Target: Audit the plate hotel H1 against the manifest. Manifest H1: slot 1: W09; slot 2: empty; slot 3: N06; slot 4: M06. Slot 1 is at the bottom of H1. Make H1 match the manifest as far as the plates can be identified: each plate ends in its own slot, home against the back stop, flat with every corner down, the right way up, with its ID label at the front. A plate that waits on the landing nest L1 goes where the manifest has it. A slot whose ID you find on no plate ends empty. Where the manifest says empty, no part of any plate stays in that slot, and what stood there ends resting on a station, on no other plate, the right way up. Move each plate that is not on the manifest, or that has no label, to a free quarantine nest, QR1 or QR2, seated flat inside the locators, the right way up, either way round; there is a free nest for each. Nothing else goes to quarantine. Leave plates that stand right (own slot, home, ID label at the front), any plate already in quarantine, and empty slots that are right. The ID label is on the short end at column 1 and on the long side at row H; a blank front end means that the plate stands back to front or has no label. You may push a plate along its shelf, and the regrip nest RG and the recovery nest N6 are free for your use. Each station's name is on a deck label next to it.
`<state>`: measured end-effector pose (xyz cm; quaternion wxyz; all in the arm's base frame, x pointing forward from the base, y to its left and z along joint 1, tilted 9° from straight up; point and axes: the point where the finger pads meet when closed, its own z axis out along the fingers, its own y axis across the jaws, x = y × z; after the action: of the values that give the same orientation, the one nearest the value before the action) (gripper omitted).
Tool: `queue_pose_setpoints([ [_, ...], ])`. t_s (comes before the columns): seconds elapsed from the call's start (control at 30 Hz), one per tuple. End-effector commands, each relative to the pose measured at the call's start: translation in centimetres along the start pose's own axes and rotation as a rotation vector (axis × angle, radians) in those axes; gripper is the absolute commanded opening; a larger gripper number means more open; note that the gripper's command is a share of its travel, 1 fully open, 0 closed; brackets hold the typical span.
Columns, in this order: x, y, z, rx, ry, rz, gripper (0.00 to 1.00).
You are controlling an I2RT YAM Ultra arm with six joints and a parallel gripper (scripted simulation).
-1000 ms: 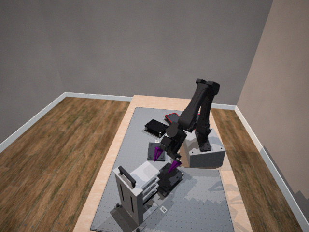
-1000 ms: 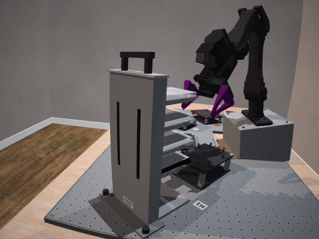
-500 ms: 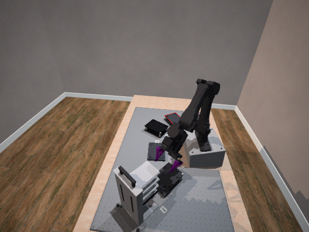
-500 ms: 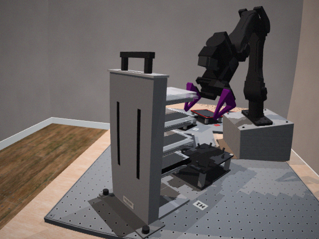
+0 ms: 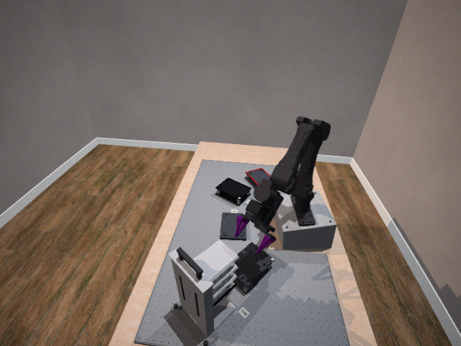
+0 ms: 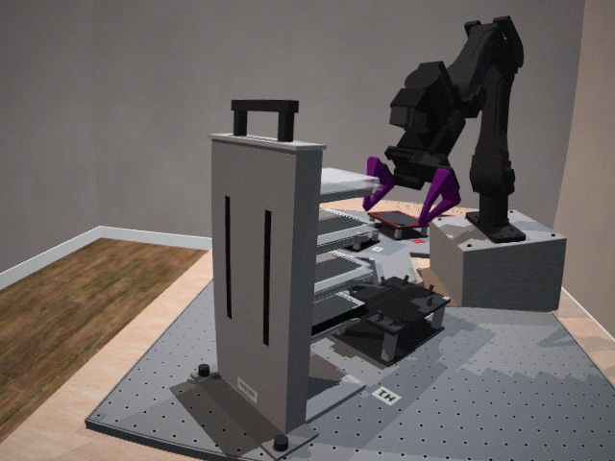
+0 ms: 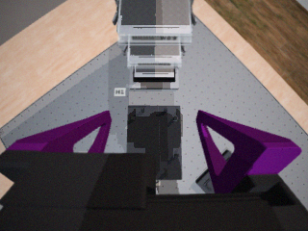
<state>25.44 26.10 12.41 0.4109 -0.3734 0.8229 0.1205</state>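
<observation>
Gripper (image 6: pixel 405 191) fingers spread wide, holding nothing, above black nest (image 6: pixel 400 306) in front of hotel H1 (image 6: pixel 258 278) at deck's front-left corner. Shelf plates' front labels too blurred to read.

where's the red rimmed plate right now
The red-rimmed plate sits at the deck's far end in the top view, just right of the black plate and beside the arm's grey pedestal.

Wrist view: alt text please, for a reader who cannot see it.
Two purple fingers of an open, empty claw frame a black nest on a grey perforated deck. Beyond it stands the plate rack, its stacked shelves facing the camera.
</observation>
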Motion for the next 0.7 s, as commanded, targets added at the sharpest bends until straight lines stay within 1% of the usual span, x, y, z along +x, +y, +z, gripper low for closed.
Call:
queue_pose_setpoints([
  [0.0, -1.1, -0.1, -0.5, 0.001, -0.036, 0.004, 1.00],
  [0.33, -0.4, -0.1, 0.2, 0.001, -0.036, 0.003, 1.00],
  [0.67, 0.8, -0.1, 1.4, 0.001, -0.036, 0.003, 1.00],
])
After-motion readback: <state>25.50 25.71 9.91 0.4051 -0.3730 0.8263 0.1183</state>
